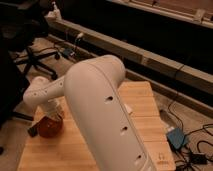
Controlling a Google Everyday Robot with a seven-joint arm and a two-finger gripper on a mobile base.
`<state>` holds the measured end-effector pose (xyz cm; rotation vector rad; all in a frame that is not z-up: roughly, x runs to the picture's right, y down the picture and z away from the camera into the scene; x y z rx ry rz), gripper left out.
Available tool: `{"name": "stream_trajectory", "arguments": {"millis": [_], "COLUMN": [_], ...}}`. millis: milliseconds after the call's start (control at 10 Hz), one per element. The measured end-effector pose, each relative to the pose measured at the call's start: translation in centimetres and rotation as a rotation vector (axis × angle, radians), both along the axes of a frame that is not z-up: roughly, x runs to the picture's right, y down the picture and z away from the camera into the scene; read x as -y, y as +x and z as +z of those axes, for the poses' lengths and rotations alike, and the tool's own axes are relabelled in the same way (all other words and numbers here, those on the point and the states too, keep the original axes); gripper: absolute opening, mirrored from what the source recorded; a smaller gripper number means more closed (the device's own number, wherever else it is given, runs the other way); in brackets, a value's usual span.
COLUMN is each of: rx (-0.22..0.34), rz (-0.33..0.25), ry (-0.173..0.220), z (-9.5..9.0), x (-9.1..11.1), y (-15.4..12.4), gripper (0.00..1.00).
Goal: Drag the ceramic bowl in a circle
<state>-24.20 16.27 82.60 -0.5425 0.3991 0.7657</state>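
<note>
The ceramic bowl [49, 127] is glossy orange-red and sits near the left edge of the wooden table [142, 117]. My white arm [100, 100] fills the middle of the camera view and bends down to the left. My gripper [52, 113] is at the end of the arm, right at the bowl's far rim. The wrist hides how it meets the bowl. A small dark piece [32, 131] shows just left of the bowl.
The table's left edge lies close to the bowl. A black office chair [35, 57] stands on the floor to the left. A long ledge [150, 62] runs behind the table. A blue box [176, 137] and cables lie on the floor at the right.
</note>
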Motion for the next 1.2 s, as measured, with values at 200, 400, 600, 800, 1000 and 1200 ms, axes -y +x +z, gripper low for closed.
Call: {"name": "stream_trajectory", "arguments": {"millis": [200,400,600,800,1000,1200], "rx": [-0.073,-0.139,-0.192,-0.226,-0.228,-0.212], "rz": [0.002,0.012,0.016,-0.005,-0.036,-0.05], "ry": [0.005,0.012,0.03,0.043,0.039,0.012], "z": [1.3,2.0,1.5,0.2,-1.9,-3.6], "x": [0.1,0.4,1.0,0.8,-0.9,-3.5], "y": [2.8,5.7,9.1,12.4,13.8,13.9], "gripper": [0.0,0.0,0.0,0.0,0.0,0.0]}}
